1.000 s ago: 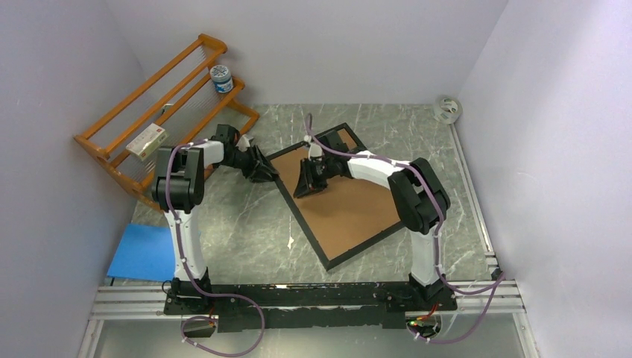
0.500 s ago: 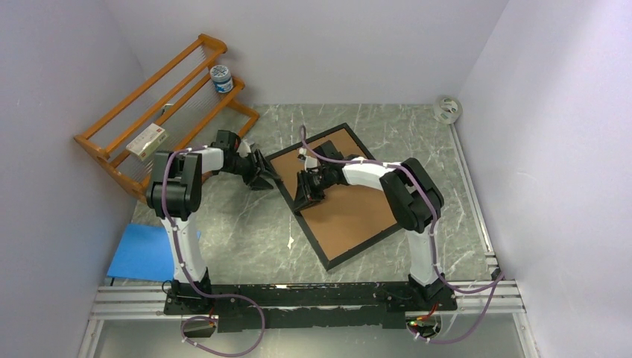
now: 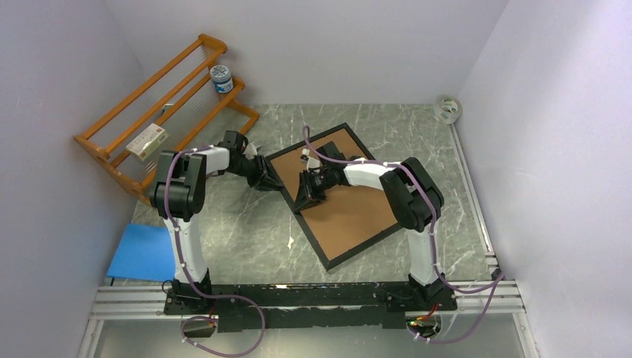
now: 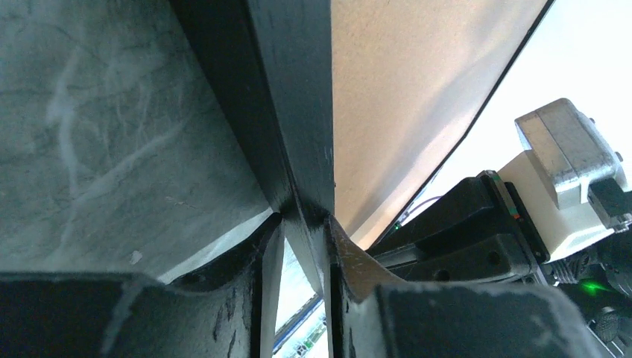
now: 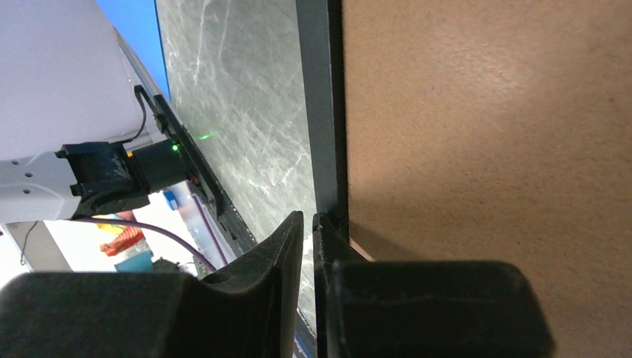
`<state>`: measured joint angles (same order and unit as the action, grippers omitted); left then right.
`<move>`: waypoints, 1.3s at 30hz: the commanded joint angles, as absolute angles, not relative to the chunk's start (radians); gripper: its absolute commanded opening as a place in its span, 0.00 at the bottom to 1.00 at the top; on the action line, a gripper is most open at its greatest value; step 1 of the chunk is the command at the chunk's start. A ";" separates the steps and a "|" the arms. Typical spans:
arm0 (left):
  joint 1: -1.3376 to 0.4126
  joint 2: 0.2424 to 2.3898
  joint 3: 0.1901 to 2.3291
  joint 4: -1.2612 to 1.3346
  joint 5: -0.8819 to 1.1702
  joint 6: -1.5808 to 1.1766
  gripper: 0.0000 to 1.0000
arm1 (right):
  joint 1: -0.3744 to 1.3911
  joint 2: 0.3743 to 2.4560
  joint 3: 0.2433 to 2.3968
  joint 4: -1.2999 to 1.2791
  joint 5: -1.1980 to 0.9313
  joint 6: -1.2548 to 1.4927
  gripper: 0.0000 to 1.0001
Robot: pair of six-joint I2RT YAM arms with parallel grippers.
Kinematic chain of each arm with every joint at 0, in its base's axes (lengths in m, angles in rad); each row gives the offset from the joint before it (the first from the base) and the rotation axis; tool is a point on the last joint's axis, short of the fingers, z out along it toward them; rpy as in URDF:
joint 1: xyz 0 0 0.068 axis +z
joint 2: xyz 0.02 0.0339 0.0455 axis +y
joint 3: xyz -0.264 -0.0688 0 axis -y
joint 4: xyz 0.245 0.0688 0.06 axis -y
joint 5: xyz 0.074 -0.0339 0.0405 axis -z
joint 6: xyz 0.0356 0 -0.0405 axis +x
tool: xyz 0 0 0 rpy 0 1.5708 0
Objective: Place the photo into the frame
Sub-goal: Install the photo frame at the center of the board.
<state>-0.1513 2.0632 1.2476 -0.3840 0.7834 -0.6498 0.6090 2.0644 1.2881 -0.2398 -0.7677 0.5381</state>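
While the frame (image 4: 291, 112) sits pinched in the left hand (image 4: 302, 231) | right hand (image 5: 307, 221) narrow against its rail, hold unclear

No wording could be read anywhere in the scene. A small white box (image 3: 146, 140) with red markings lay on the orange wooden rack (image 3: 211, 43), and a blue-lidded jar (image 3: 220, 78) stood near its far end, but the print on both was too small to make out.
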 commanded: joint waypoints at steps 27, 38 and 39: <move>-0.155 2.114 1.273 -0.544 0.545 -0.568 0.24 | 0.535 2.187 1.299 -0.428 -0.364 0.412 0.25; -0.155 2.111 1.276 -0.533 0.564 -0.569 0.26 | 0.535 2.124 1.289 -0.407 -0.305 0.437 0.33; -0.155 2.110 1.276 -0.527 0.573 -0.570 0.28 | 0.534 2.103 1.287 -0.402 -0.297 0.440 0.33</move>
